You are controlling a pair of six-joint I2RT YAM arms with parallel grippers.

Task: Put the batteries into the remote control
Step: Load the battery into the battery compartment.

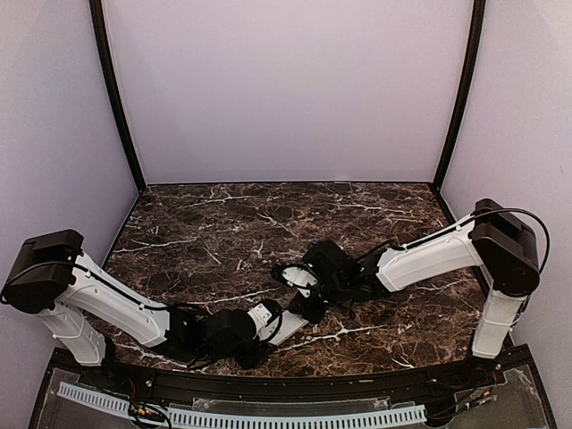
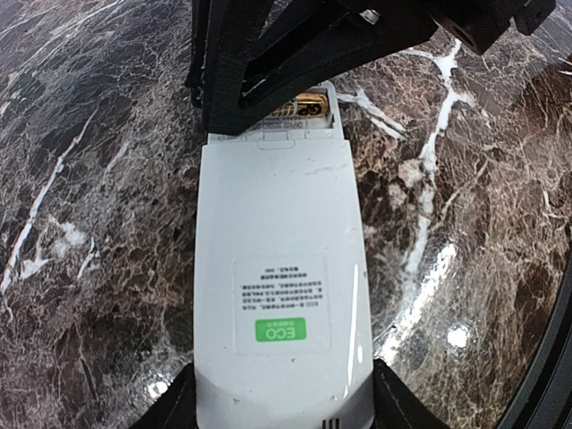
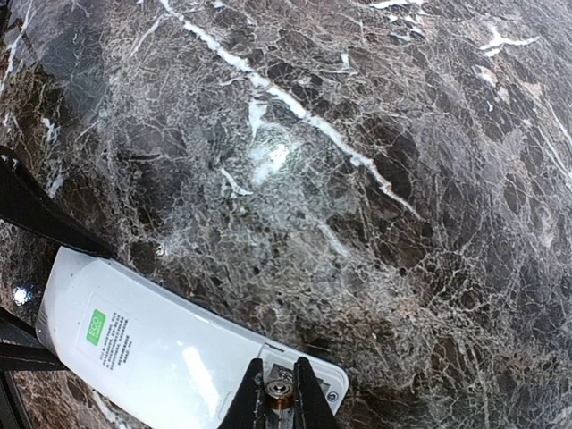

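Observation:
The white remote control (image 2: 277,268) lies back-up with a green ECO label, and its battery compartment (image 2: 295,112) is open at the far end. My left gripper (image 2: 281,413) is shut on the remote's near end, one finger on each side. It holds the remote low over the marble table (image 1: 223,223). My right gripper (image 3: 279,375) is shut on a battery (image 3: 279,391). Only the battery's metal end and a gold band show. The battery is at the open compartment of the remote (image 3: 170,353). In the top view the two grippers meet over the remote (image 1: 284,323).
The dark marble table (image 3: 357,179) shows around the remote. The black front rail (image 1: 286,384) runs along the near edge, and white walls close in the back and sides.

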